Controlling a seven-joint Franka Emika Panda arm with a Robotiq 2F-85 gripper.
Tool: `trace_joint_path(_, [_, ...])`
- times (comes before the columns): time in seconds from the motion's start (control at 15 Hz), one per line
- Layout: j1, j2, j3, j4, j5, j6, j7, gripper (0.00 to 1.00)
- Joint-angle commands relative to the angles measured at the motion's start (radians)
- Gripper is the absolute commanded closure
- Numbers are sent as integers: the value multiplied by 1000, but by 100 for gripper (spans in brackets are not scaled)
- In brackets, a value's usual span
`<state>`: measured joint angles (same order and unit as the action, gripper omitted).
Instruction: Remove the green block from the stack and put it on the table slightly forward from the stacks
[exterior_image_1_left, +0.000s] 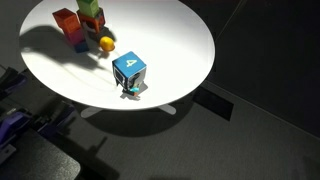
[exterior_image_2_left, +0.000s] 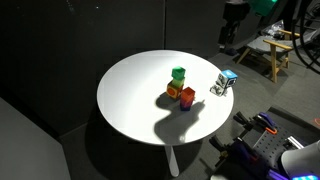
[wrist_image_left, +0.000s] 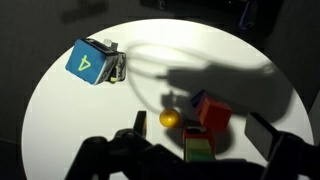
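The green block (exterior_image_1_left: 90, 6) tops a short stack with a red block (exterior_image_1_left: 93, 20) under it, at the far side of the round white table (exterior_image_1_left: 180, 40). It also shows in an exterior view (exterior_image_2_left: 178, 73). A second column with an orange block (exterior_image_1_left: 65, 17) stands beside it. In the wrist view my gripper (wrist_image_left: 200, 125) is open and empty, its fingers hanging either side above the stacks, with the green block (wrist_image_left: 198, 152) low between them. The gripper shows in only one of the exterior views.
A small yellow-orange ball (wrist_image_left: 171, 118) lies on the table right by the stacks (exterior_image_1_left: 107, 43). A large blue cube marked 4 (exterior_image_1_left: 129, 72) sits near the table edge, away from the stacks (wrist_image_left: 90, 62). Dark floor surrounds the table.
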<state>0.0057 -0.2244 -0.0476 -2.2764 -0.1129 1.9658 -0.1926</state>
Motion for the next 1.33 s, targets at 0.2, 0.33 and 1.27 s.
trace_joint_path(0.2, [13,178,25,161,21,26,-62,0])
trace_joint_path(0.33, [14,221,35,202,30,33,-74,0])
trace_joint_path(1.27, [4,421,81,370,160,148,-85,0])
